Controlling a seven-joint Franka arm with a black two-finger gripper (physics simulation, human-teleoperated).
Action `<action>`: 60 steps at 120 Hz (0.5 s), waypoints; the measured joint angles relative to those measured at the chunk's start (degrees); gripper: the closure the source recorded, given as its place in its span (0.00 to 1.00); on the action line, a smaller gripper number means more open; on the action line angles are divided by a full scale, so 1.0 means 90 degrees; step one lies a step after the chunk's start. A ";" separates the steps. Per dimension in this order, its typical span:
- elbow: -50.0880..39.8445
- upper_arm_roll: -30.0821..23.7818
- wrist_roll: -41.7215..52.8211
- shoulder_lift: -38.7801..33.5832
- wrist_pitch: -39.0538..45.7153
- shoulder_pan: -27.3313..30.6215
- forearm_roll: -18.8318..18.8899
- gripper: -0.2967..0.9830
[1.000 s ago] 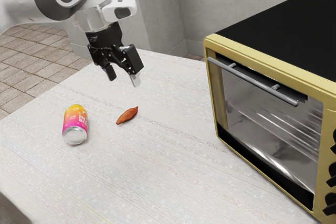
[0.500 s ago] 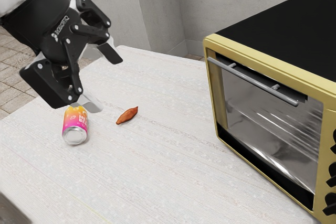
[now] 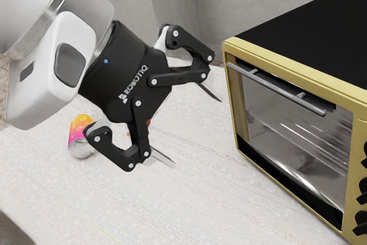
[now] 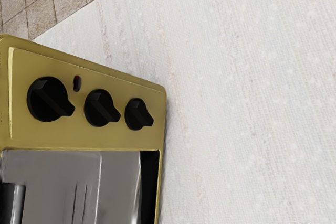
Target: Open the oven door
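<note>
My gripper (image 3: 190, 125) is open in the exterior view, its two fingers spread wide with nothing between them. It hangs over the table, off the front of the oven (image 3: 298, 41) and apart from it. The glass oven door (image 3: 287, 136) is shut, and a grey bar handle (image 3: 275, 89) runs along its top edge. In the wrist view the door glass (image 4: 63, 182) lies beside the knob panel (image 4: 100, 137), with part of the handle (image 4: 18, 203) at the picture's edge.
On the white table (image 3: 218, 199), a pink and orange can (image 3: 78, 136) lies behind the gripper, partly covered by it. An orange-brown item (image 3: 148, 123) is mostly hidden behind the hand. Black knobs (image 4: 48, 98) stick out from the oven's panel.
My hand has swung down and toward the exterior view's right, nearer the oven, and has turned so its fingers point more toward it. Oven door and handle are unchanged.
</note>
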 joint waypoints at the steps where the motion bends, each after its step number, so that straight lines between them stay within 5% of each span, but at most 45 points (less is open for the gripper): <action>1: 0.0000 0.0000 0.0039 0.0010 0.0017 0.0001 0.0001 0.23; 33: 0.1129 -0.0007 0.1016 0.1498 0.0376 0.0000 -0.0003 0.23; 60: 0.0952 0.0128 0.1454 0.1717 0.0908 0.0032 0.0011 0.23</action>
